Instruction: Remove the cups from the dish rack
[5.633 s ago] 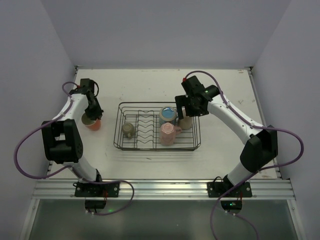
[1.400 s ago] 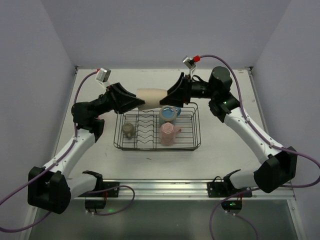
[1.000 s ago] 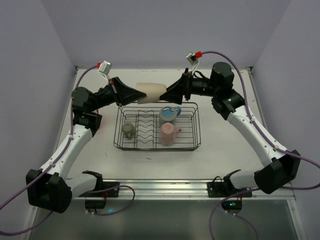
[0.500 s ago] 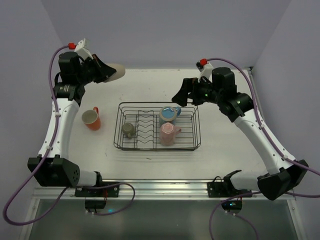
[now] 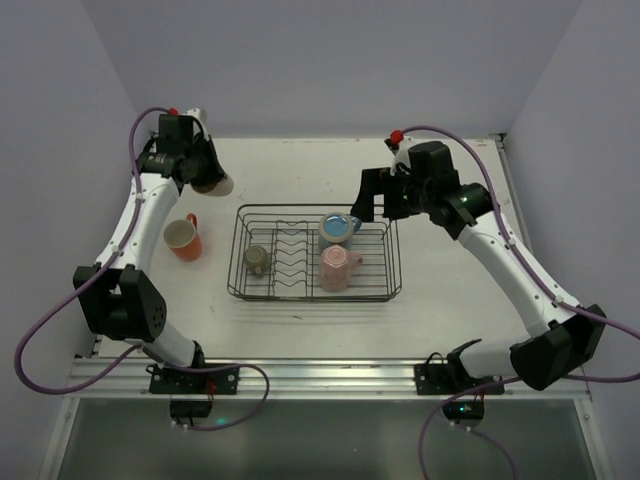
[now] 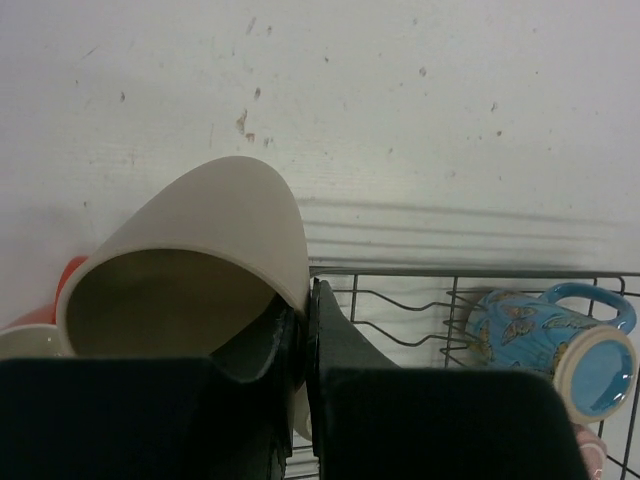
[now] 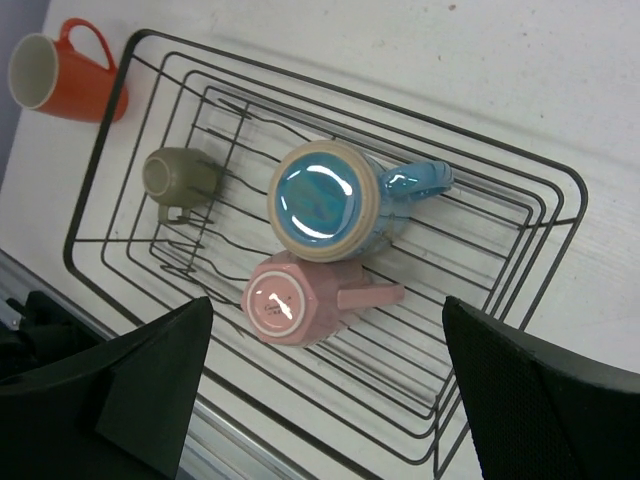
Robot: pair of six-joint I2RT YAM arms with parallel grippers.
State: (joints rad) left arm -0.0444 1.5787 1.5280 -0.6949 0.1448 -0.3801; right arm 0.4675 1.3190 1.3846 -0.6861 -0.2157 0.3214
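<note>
Just outside the dish rack (image 6: 450,270), my left pincer (image 6: 308,330) pinches the rim of the beige mug (image 6: 215,215), while my right pincer (image 7: 325,380) hangs above the rack, fingers spread wide.

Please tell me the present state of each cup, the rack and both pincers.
beige cup: gripped at its rim by the left pincer
orange cup: on the table, outside the dish rack
light blue cup: in the rack
pink cup: in the rack
olive-grey cup: in the rack
dish rack: holds three cups
left pincer: shut
right pincer: open, empty
</note>
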